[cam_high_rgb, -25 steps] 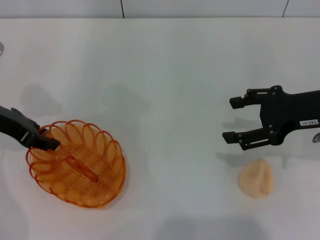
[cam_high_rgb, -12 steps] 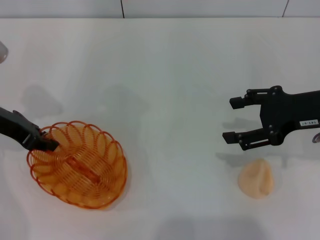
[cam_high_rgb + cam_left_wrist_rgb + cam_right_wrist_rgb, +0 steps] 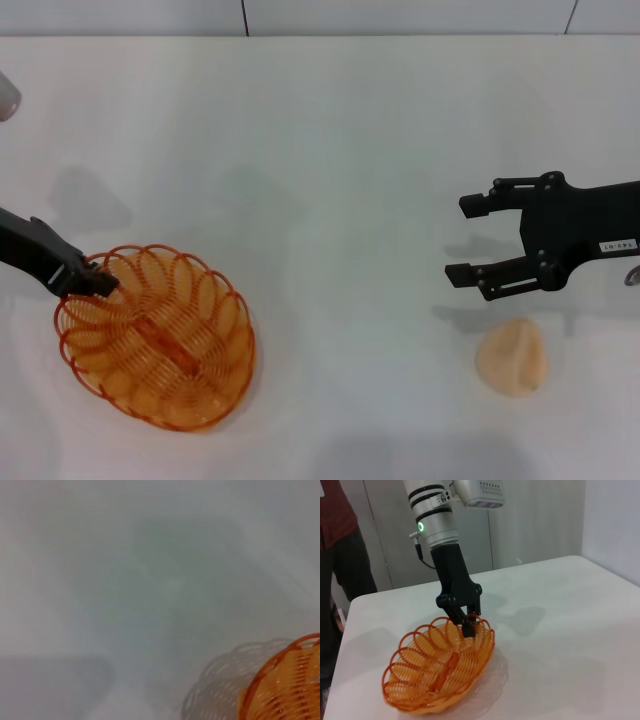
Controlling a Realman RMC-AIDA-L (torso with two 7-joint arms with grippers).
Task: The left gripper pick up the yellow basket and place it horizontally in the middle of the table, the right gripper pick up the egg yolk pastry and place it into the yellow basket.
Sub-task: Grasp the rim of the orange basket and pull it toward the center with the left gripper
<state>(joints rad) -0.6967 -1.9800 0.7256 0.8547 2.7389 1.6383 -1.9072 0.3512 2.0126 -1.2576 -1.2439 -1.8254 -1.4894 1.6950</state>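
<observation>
Gripping the looped rim of the oval orange-yellow wire basket [image 3: 155, 338], the black left end effector [image 3: 88, 281] is pinching its far-left edge, tipping it off the white tabletop [image 3: 330, 170]. Its long axis is running diagonally, so it needs turning crosswise and carrying rightward toward the middle. Right of the basket, well apart, the pale peach dome-shaped pastry [image 3: 512, 357] is lying just nearer than the labelled black right end effector [image 3: 468, 238], hovering with fingers spread wide.

Glossy wire yellow basket [image 3: 155, 338]; smooth white table [image 3: 340, 150].
</observation>
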